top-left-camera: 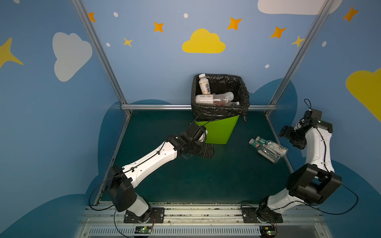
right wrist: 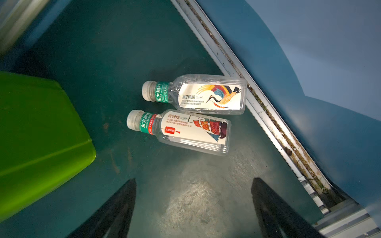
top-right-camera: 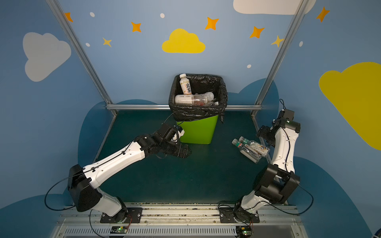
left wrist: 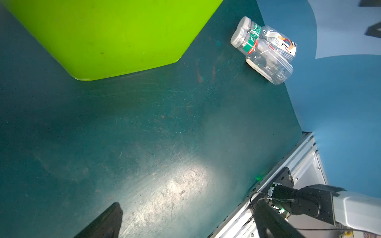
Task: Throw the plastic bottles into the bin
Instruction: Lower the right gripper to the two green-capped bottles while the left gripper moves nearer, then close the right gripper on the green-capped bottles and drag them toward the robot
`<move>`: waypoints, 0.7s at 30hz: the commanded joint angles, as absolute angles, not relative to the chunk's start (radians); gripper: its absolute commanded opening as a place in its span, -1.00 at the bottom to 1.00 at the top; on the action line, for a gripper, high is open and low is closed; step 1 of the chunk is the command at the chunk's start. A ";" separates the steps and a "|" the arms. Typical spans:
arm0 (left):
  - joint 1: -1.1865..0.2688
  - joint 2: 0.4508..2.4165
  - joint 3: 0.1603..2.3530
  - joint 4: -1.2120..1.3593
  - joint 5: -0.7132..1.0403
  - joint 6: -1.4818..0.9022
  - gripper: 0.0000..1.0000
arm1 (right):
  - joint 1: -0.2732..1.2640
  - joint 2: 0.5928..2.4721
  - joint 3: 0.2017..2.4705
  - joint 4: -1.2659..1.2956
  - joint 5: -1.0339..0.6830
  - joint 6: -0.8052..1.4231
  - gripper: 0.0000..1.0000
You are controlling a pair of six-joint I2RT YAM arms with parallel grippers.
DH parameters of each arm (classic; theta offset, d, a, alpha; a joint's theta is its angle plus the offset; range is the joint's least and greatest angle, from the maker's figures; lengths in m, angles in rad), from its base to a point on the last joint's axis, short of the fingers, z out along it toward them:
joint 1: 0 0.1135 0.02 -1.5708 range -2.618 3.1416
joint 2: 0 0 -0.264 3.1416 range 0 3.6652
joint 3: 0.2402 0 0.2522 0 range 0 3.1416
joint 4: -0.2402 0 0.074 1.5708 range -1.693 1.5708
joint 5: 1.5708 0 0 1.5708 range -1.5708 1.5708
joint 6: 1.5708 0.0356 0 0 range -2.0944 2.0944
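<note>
Plastic bottles, two on the surface: both lie flat side by side near the right edge, caps toward the bin, well apart from it. Clear, flat-sided, square-shouldered bodies with pale ribbed caps. Green neck bands read 东方树叶. The crane-label bottle has its base just beside the aluminium edge rail. The ship-label bottle carries a red strip under the band and the heading 乌龙茶.

More bottles sit in the bin, which is lime-green, smooth and tapered, standing at the back centre, with a crinkled black bag folded over its rim. A white bottle marked 乳茶 leans upright in the back left corner. A clear one with a pale label lies across the top of the pile.

Surface: dark green mat, scuffed and scratched.

The left arm reaches low across the mat and ends just in front of the bin's base; the left jaws are spread wide and hold nothing. The right arm is folded upright at the right edge, wrist tipped down toward the two bottles; the right jaws are wide apart above the mat, short of the bottles, and empty.
</note>
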State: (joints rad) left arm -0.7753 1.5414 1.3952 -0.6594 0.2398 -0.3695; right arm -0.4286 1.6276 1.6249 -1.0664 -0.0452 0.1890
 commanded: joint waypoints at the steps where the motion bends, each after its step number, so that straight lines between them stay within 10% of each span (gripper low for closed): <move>1: -0.778 1.534 1.388 -0.687 0.251 -0.339 1.00 | -0.430 1.709 1.680 -1.016 0.014 0.150 0.64; 7: -0.765 1.514 1.353 -0.724 0.224 -0.352 1.00 | -0.431 1.924 1.797 -1.045 0.061 0.121 0.27; 21: -0.707 1.479 1.348 -0.786 0.219 -0.369 1.00 | -0.373 2.224 1.984 -0.984 0.248 0.053 0.40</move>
State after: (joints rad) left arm -0.7151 1.5158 1.3571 -0.7513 0.2298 -0.3603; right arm -0.3820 2.1715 1.9350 -0.9844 0.2028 0.0746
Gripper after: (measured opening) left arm 0.998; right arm 0.690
